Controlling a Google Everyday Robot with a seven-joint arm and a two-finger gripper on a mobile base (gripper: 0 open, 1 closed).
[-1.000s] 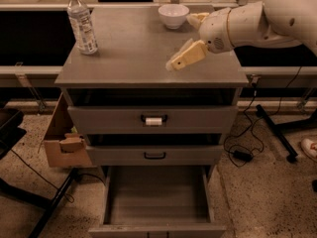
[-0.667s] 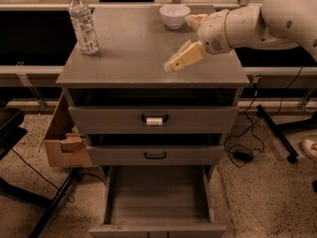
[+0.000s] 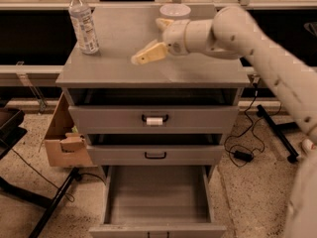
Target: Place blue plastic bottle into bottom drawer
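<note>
The blue plastic bottle [image 3: 83, 22] stands upright at the back left corner of the grey cabinet's top [image 3: 119, 68]; it is clear, with a white cap and a pale label. My gripper [image 3: 144, 55] hovers over the middle of the top, pointing left, about a bottle's height to the right of the bottle and not touching it. It holds nothing that I can see. The bottom drawer [image 3: 157, 198] is pulled out toward me and shows a plain grey, empty inside.
A white bowl [image 3: 175, 10] sits at the back of the top, behind my wrist. The top drawer [image 3: 154, 119] with its white-tagged handle and the middle drawer [image 3: 155, 155] are nearly shut. A cardboard box [image 3: 62, 139] stands to the cabinet's left. Cables lie on the floor at right.
My gripper has moved left across the cabinet top, closer to the bottle. The bottle, the bowl and the drawers have not moved.
</note>
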